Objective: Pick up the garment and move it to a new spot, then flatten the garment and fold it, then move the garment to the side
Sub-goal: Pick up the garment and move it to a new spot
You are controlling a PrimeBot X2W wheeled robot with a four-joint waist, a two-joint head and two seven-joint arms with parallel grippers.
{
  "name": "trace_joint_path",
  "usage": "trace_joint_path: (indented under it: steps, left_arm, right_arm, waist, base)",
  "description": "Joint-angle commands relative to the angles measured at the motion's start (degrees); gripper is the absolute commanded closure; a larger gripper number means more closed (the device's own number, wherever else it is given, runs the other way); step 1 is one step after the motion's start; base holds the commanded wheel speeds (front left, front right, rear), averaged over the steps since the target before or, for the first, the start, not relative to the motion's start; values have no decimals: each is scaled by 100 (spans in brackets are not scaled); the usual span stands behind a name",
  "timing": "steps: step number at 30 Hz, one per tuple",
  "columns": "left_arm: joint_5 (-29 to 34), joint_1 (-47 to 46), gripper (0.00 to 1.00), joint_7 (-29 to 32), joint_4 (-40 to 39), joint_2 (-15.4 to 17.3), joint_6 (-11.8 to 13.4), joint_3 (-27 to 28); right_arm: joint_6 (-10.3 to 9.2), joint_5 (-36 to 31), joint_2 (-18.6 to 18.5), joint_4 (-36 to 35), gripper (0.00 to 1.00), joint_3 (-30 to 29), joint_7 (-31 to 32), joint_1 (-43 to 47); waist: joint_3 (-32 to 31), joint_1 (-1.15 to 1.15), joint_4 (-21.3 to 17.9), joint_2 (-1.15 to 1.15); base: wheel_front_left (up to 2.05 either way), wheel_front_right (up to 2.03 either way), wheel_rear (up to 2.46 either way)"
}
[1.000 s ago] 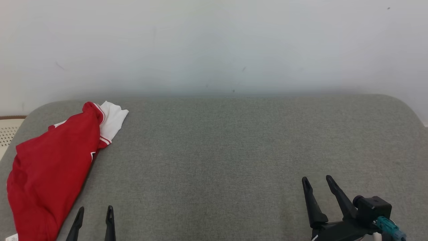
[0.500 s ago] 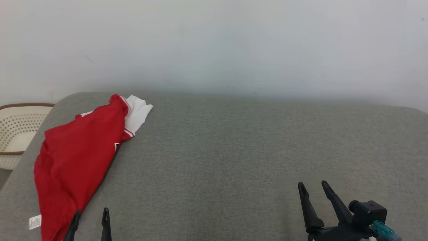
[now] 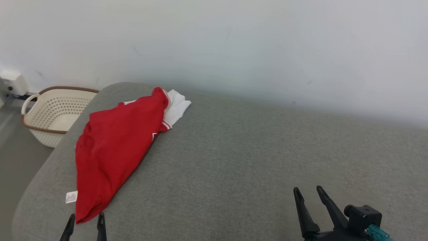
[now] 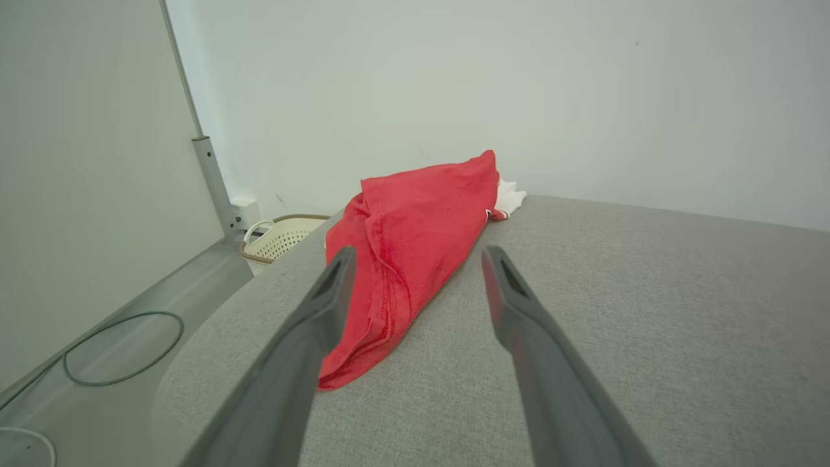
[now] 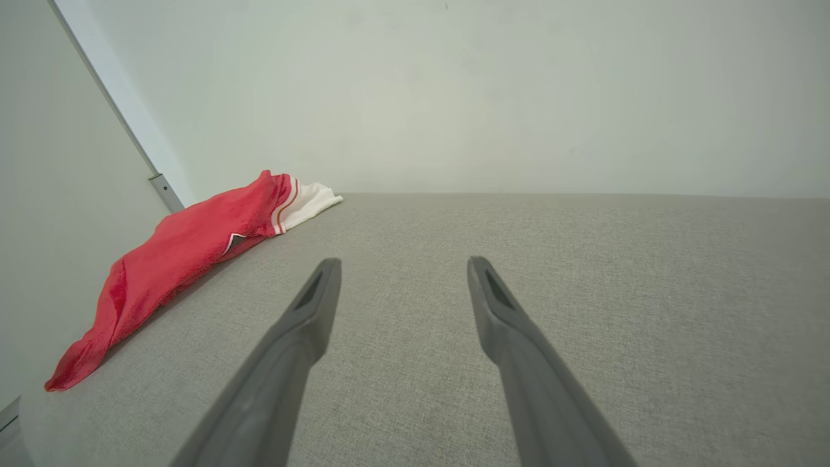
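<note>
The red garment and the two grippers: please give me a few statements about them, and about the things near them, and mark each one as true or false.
1. The red and white garment lies bunched near the left end of the grey padded surface. True.
2. The left gripper is shut on the garment. False: it is open and holds nothing; the garment's near end lies just in front of it.
3. The right gripper is open over bare surface, far from the garment. True.
4. The cream basket stands on the padded surface. False: it stands on the floor beyond the surface's left end.
</note>
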Motion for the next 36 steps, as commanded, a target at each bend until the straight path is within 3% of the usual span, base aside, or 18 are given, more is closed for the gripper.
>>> trace_joint_path:
  steps: [1, 18, 31, 36]
  left_arm:
    - [-22, 108, 0, 18, -24, 49, 27, 23]
    - [-83, 242, 0, 125, -157, 169, 143, 86]
    - [-128, 289, 0, 82, -200, 233, 229, 160]
    - [-163, -63, 0, 74, -152, 304, 193, 172]
  right_arm:
    - [2, 50, 12, 16, 0, 8, -30, 58]
    - [2, 114, 60, 130, 0, 182, -156, 75]
    - [2, 161, 16, 191, 0, 242, -167, -17]
    - [2, 125, 12, 177, 0, 214, -162, -67]
  waist:
    - [-50, 0, 300, 0]
    - [-160, 0, 1029, 0]
    - [-146, 0, 1064, 0]
    - [-82, 0, 870, 0]
  base:
    - [0, 0, 0]
    - [0, 0, 0]
    - [0, 0, 0]
    - [0, 0, 0]
